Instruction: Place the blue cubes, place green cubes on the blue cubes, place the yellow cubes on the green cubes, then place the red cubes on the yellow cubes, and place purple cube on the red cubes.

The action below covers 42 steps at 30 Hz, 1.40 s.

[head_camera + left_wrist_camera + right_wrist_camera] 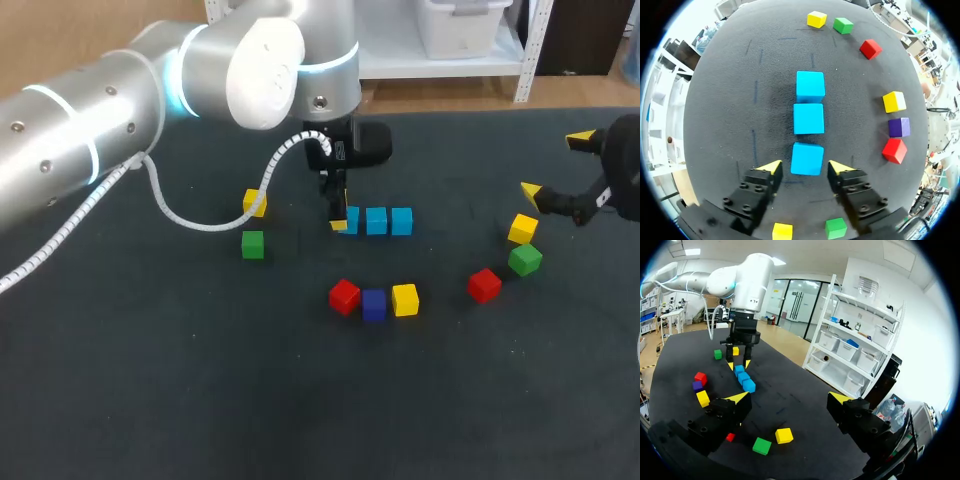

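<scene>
**Left gripper open around the end blue cube**

The left gripper (805, 167) is spread, with one yellow tip on each side of the end blue cube (807, 158) and a gap showing on both sides (neither finger touches it). That cube is the near end of a straight row of three on the black table (300, 400). The middle blue cube (808, 118) and the far blue cube (810, 86) lie ahead of the fingers, close together.

Behind the gripper sit a yellow cube (782, 231) and a green cube (836, 228). Off to one side of the row, a red cube (895, 150), the purple cube (899, 127) and a second yellow cube (894, 101) lie side by side.

The right gripper (556, 165) hangs wide apart and holds nothing, at the table's right side. Near it are a third yellow cube (522, 228), a second green cube (524, 260) and a second red cube (484, 285).
</scene>
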### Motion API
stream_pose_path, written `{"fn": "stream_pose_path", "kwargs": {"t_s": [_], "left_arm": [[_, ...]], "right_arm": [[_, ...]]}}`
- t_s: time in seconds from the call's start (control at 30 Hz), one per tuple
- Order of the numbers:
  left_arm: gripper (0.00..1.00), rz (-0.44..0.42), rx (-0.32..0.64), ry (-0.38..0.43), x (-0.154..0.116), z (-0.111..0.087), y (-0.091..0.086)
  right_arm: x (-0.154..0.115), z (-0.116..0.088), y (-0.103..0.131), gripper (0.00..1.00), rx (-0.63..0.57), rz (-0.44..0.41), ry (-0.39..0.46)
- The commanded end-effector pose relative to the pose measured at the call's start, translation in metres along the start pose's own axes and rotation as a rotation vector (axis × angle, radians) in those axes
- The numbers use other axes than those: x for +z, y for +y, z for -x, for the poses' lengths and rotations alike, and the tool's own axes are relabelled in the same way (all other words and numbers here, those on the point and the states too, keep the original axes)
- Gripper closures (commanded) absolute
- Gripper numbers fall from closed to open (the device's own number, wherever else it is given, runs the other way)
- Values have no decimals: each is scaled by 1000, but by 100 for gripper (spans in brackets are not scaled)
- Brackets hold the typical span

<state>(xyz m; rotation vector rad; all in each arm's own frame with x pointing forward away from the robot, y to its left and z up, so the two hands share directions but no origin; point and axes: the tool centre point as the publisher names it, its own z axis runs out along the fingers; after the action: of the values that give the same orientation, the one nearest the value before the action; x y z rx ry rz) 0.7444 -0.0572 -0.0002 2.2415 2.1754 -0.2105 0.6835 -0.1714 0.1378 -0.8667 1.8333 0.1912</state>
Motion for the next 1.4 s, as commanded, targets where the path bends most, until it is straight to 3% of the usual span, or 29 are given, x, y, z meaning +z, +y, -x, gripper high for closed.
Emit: {"fn": "stream_pose_path", "kwargs": {"t_s": [0.03, 0.2, 0.27, 0.4, 0.47, 0.57, 0.67, 1.1, 1.23, 1.4], "left_arm": [[62, -17, 8, 5, 1, 1, 4], [66, -9, 5, 13, 3, 1, 4], [75, -7, 4, 10, 2, 2, 3], [82, -9, 6, 2, 0, 5, 2], [94, -10, 9, 1, 0, 5, 1], [80, -11, 15, 2, 0, 5, 0], [88, -11, 14, 6, 1, 4, -1], [92, -15, -16, -11, -1, 0, -8], [87, -19, -18, -18, 0, -3, -14], [92, -29, -31, -24, 2, -4, -20]], "right_arm": [[0, 0, 1, 0, -1, -3, 3], [0, 0, 1, 0, -1, -3, 3], [0, 0, 1, 0, -1, -3, 3], [0, 0, 1, 0, -1, -3, 3], [0, 0, 1, 0, -1, -3, 3], [0, 0, 1, 0, -1, -3, 3], [0, 0, 1, 0, -1, -3, 3], [0, 0, 1, 0, -1, -3, 3], [0, 0, 1, 0, -1, -3, 3], [0, 0, 1, 0, -1, -3, 3]]}}
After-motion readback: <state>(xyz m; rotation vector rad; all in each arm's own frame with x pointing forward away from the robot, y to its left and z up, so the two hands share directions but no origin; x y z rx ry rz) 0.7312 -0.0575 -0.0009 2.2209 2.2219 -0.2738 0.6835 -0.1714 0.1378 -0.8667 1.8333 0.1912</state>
